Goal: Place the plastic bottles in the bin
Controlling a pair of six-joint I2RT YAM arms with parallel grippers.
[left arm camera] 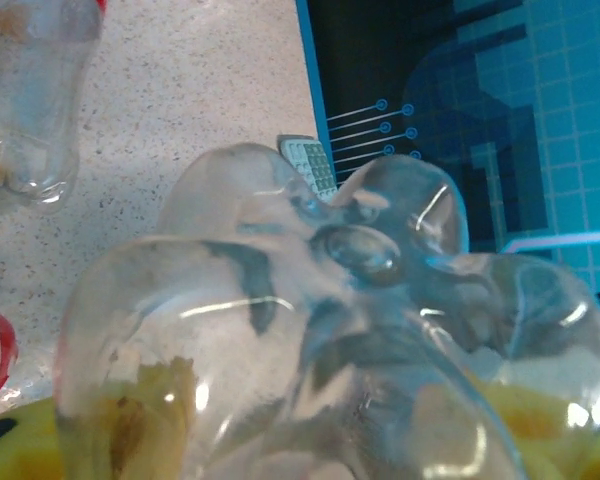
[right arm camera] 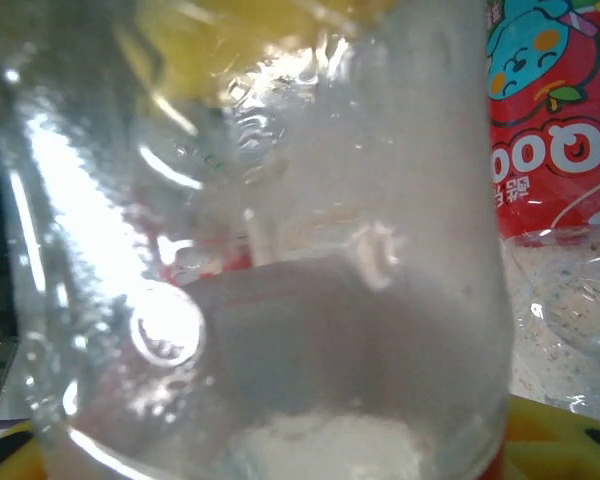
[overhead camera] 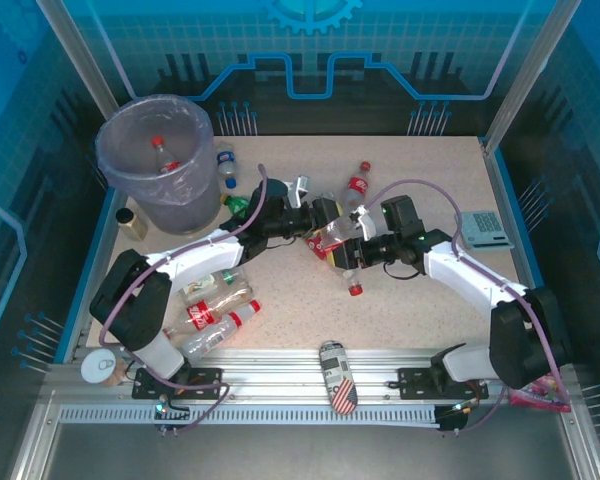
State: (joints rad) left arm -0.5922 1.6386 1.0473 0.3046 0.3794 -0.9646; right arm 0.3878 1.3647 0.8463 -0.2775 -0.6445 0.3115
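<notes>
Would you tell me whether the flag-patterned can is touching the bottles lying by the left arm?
Apart. The top external view shows bare table between the can and the nearest of those bottles.

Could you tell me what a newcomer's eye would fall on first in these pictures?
Most likely the two arms meeting mid-table, with the left gripper and the right gripper both at one clear bottle, which looms large in both wrist views. Next comes the grey bin at the far left corner, a red-capped bottle inside it. Then the heap of bottles lying near the left arm's base.
</notes>
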